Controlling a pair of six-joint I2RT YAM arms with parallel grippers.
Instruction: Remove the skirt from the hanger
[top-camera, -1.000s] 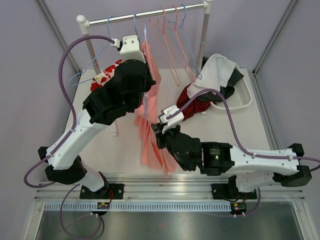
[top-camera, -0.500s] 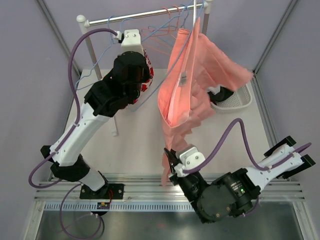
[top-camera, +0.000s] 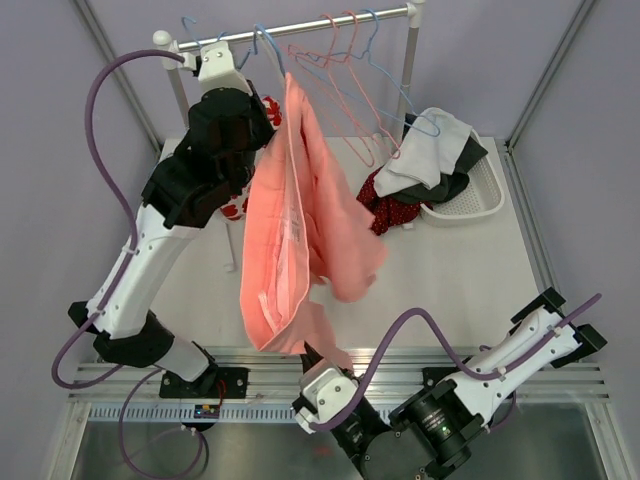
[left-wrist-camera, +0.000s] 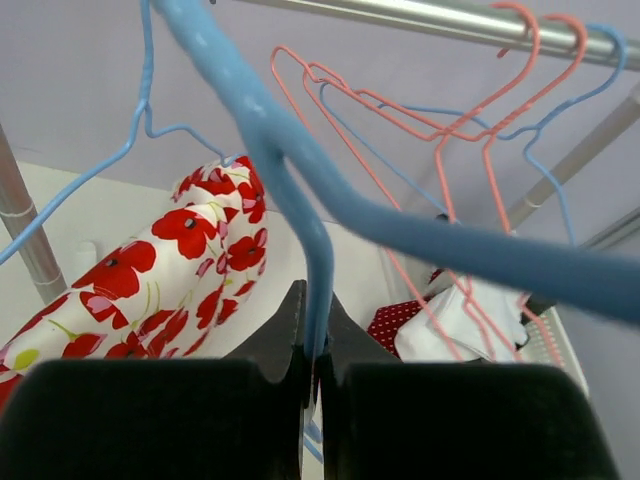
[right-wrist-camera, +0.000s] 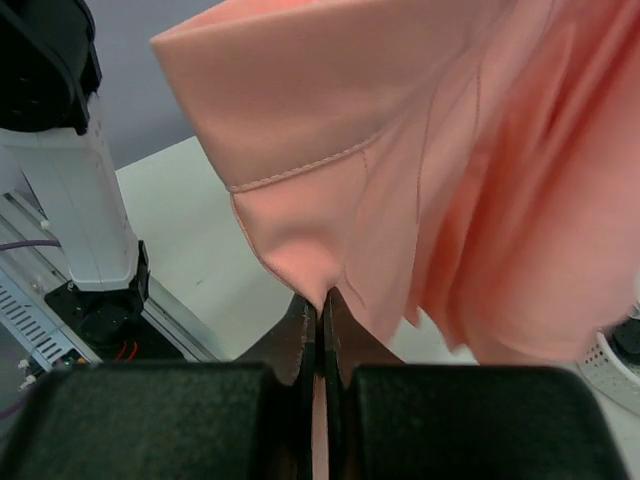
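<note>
Skirt (top-camera: 300, 220): pink, hanging in the air left of centre. Its top sits up beside the blue hanger (left-wrist-camera: 316, 275) under the rail (top-camera: 320, 25), and its hem is drawn down toward the near edge of the tabletop (top-camera: 480, 270).
Left fingers (left-wrist-camera: 283, 335): pressed together on the blue hanger's wire, high at the far left by the rail.
Right fingers (right-wrist-camera: 298, 335): pinching a fold of the skirt's hem.
Change: half a second ago the skirt was flung up and to the right, toward the basket (top-camera: 480, 200). Now it has swung back left, and your right arm has retreated to the near edge, taking the hem with it. Your left arm has carried the hanger higher and further left.
Meaning: you are drawing the two ends apart, so the cloth is loaded along its length. By my judgement the skirt is not yet free. Its top appears to hang from the hanger, though how it is fastened cannot be made out.
Watch: the hem could slip from your right pinch as the pull grows.
</note>
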